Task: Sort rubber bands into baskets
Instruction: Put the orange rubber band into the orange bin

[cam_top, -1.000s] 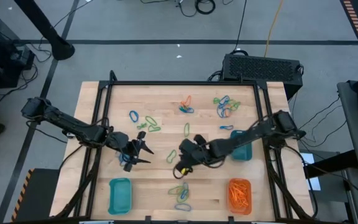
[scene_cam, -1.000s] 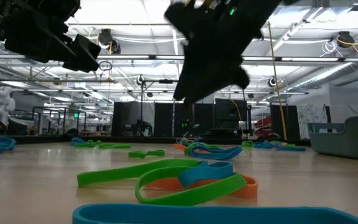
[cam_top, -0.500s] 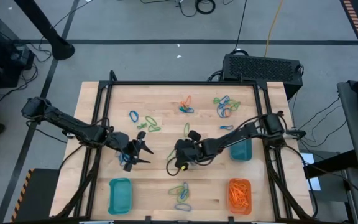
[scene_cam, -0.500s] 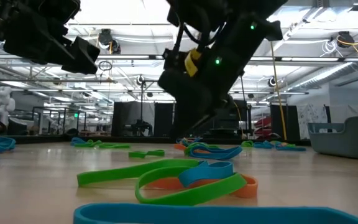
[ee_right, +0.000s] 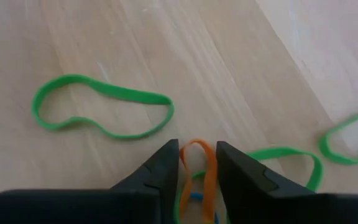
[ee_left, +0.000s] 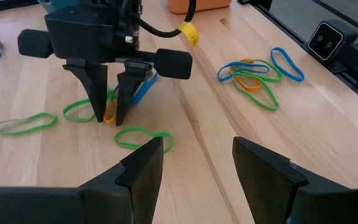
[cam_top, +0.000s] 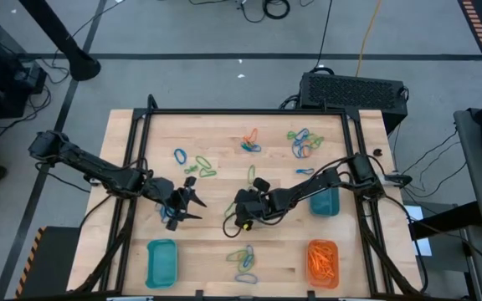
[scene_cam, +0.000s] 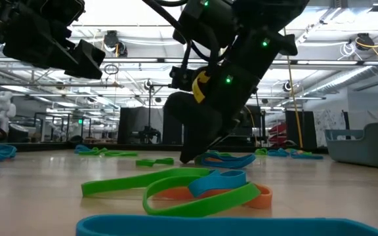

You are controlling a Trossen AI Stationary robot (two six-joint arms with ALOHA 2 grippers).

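table [cam_top: 224,134] – pale wood planks, black-framed | beyond – grey floor [cam_top: 224,75], cables [cam_top: 266,8]

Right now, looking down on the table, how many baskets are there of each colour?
Teal baskets: 2
Orange basket: 1
Total: 3

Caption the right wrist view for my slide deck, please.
Right gripper fingertips straddle an orange rubber band on the wooden table, green bands beside it.
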